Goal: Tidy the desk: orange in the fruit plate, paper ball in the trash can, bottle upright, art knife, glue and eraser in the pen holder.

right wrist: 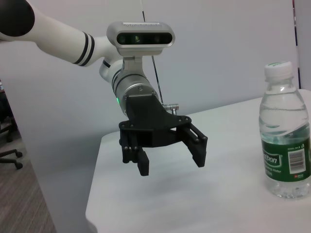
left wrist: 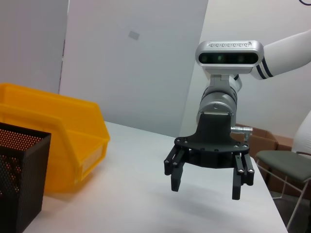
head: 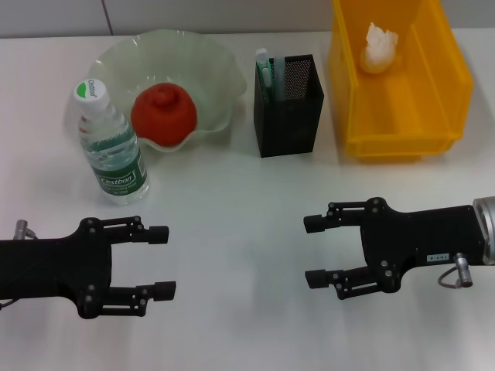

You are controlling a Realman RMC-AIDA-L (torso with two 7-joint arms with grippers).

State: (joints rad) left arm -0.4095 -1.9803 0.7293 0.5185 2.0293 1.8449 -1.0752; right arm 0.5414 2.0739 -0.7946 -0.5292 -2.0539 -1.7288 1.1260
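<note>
The bottle stands upright at the left of the head view, long axis vertical, white cap up, just beside the near rim of the fruit plate. The orange sits inside that plate, puckered top upward. Right of the plate, the pen holder stands upright with the art knife on end in its left side, white end up. The paper ball lies in the trash can at the upper right.

Both pincers hover low in the frame over bare table, empty, fingers spread apart. The left pincer is below the bottle, well apart from it; the right pincer is below the pen holder, facing the left one. Nothing lies between the two.
</note>
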